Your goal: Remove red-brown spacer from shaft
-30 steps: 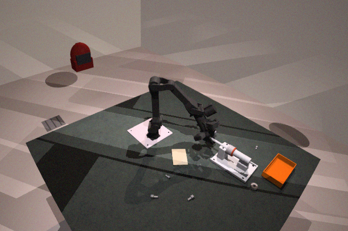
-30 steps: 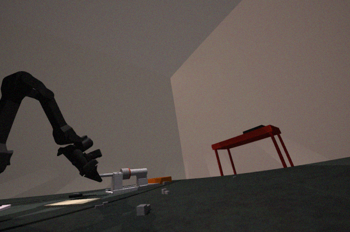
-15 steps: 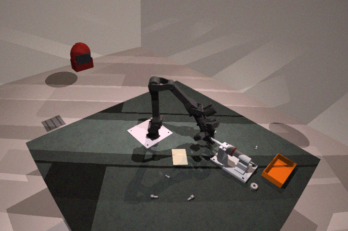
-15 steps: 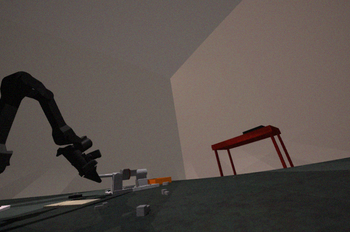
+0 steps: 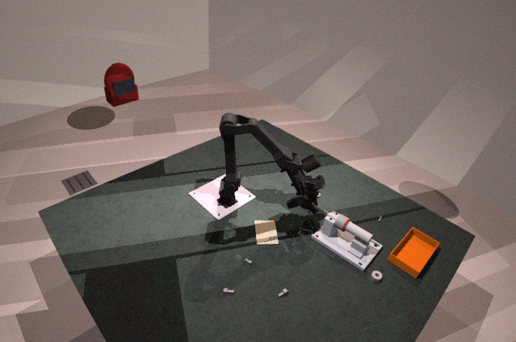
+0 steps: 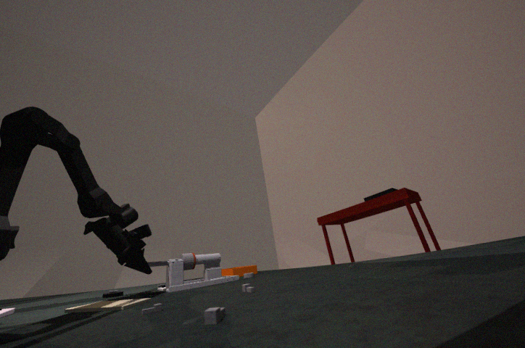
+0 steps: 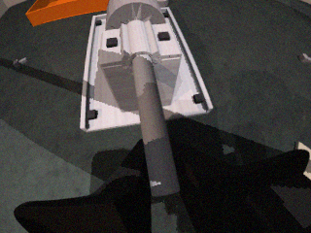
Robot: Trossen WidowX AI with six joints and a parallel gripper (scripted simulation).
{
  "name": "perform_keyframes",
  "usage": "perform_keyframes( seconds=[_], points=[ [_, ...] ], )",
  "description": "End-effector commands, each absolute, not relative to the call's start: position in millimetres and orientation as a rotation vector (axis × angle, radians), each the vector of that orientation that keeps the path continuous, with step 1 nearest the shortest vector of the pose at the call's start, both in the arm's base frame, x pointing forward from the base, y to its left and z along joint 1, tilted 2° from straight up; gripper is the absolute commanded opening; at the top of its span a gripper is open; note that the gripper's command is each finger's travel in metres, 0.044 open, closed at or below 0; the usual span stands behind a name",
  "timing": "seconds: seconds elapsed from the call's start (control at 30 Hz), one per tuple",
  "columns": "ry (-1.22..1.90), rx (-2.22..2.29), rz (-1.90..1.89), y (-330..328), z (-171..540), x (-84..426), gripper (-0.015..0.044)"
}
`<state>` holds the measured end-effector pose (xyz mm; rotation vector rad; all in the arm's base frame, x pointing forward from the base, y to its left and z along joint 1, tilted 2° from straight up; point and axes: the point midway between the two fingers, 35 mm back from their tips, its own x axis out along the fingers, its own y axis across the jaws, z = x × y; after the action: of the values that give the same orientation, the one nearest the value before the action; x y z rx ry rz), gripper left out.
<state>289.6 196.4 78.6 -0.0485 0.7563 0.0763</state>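
My gripper (image 5: 316, 208) (image 6: 148, 265) (image 7: 155, 143) is shut on the free end of the grey shaft (image 5: 323, 211) (image 6: 158, 263) (image 7: 153, 116). The shaft runs through the near upright support (image 5: 329, 226) (image 6: 175, 272) of the white base. Beyond it, grey spacers (image 5: 339, 221) (image 6: 187, 261) sit packed side by side on the shaft. The red-brown spacer (image 5: 343, 226) (image 6: 194, 264) is still up in line with them, against the big pale housing block (image 5: 359, 231) (image 6: 209, 259); no gap shows there. It is hidden in the wrist view. The shaft's far end is hidden in the housing.
An orange tray (image 5: 415, 251) (image 6: 240, 270) (image 7: 68, 11) stands beyond the base. A pale ring (image 5: 376, 274) lies on the table near the base's far end. Several small pale bolts lie around. A cream square pad (image 5: 266, 233) (image 6: 106, 304) lies between the arm's mount and the base.
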Motion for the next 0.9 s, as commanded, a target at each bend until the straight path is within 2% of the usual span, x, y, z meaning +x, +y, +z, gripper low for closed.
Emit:
perform_keyframes(
  seconds=[0.0,0.87],
  points=[
    [0.755,-0.046,0.072,195.8,78.8,289.0,0.0000],
    [0.756,-0.046,0.072,195.6,78.6,286.4,0.0000]
  ],
)
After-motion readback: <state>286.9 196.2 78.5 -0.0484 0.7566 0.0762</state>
